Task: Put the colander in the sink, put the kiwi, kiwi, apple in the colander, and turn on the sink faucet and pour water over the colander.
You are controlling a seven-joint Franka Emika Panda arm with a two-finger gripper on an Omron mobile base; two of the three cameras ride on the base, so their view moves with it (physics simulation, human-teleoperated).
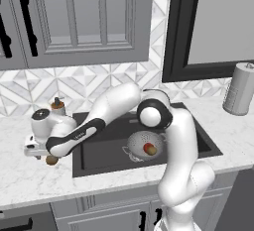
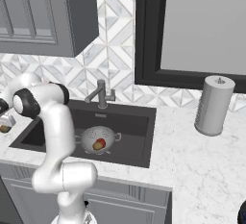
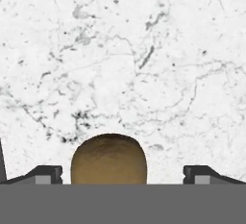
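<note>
The robot's two-finger gripper [image 3: 123, 174] hangs low over the white marbled desk [image 3: 144, 50] left of the large dark grey rectangular sink [image 1: 99, 150], its jaws spread wide and gripping nothing. A small brownish-olive oval kiwi [image 3: 109, 159] lies on the desk between the dark fingertips [image 3: 45, 174]. In the sink sits the round perforated silver metal colander [image 1: 140, 141], holding the small bright red apple [image 1: 148, 148] beside another kiwi [image 1: 154, 150]. The grey metal faucet [image 2: 101, 93] stands at the sink's far edge.
</note>
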